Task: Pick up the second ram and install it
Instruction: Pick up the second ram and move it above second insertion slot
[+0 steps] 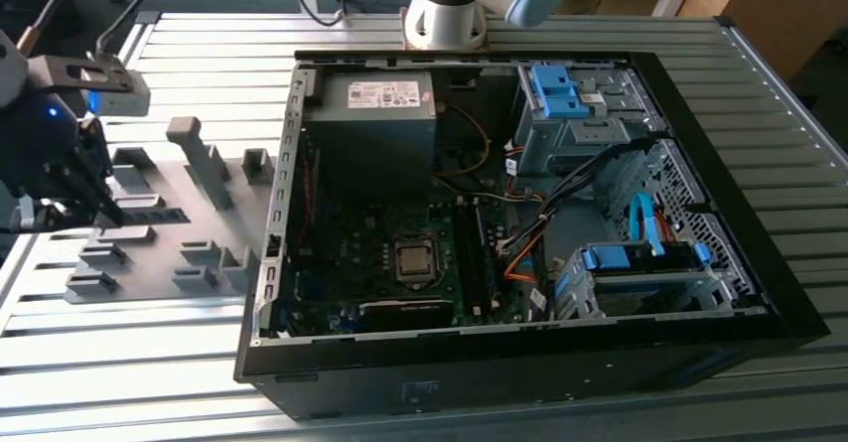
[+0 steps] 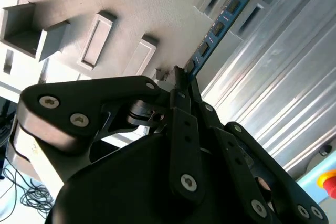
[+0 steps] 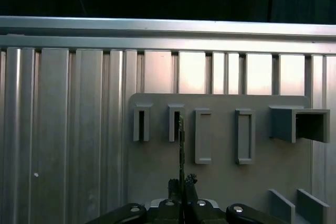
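Observation:
The second ram [image 2: 218,27] is a blue-green stick with black chips. In the second wrist view it reaches from my fingertips to a slotted block of the grey fixture plate [image 2: 126,9]. The first wrist view shows the ram [image 3: 181,145] edge-on, its far end at a slot block. My gripper [image 2: 181,77] is shut on the ram's near end, and the fingertips [image 3: 189,181] pinch it from both sides. In the exterior view my gripper [image 1: 103,214] hangs over the fixture plate [image 1: 199,214] at the far left, with the ram [image 1: 143,214] as a dark strip beside it.
An open computer case [image 1: 689,124] lies at the exterior view's right, with a motherboard [image 1: 397,263], memory slots [image 1: 471,253], cables and blue drive bays [image 1: 563,94]. Upright grey blocks [image 1: 199,159] stand on the fixture plate. The ribbed metal table [image 1: 133,363] lies underneath.

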Motion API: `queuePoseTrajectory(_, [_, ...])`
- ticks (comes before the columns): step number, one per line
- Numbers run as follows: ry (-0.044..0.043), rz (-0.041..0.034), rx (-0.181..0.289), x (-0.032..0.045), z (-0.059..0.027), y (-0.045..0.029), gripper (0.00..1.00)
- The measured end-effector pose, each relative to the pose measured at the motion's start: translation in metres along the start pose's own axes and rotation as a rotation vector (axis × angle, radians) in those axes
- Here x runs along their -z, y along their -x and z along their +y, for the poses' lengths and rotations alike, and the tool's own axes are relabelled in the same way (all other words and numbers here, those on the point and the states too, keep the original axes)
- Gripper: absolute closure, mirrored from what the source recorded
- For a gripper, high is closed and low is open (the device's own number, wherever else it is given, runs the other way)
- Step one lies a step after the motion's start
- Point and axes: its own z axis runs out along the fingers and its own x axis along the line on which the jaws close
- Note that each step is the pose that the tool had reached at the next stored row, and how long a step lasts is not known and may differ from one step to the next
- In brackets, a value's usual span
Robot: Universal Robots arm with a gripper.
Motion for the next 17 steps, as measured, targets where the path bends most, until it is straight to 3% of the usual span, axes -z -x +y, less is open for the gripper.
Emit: queuePoseTrajectory(17, [-0.0001,0.0037,0.0,0.0763,0.0001,0.0029,0.86])
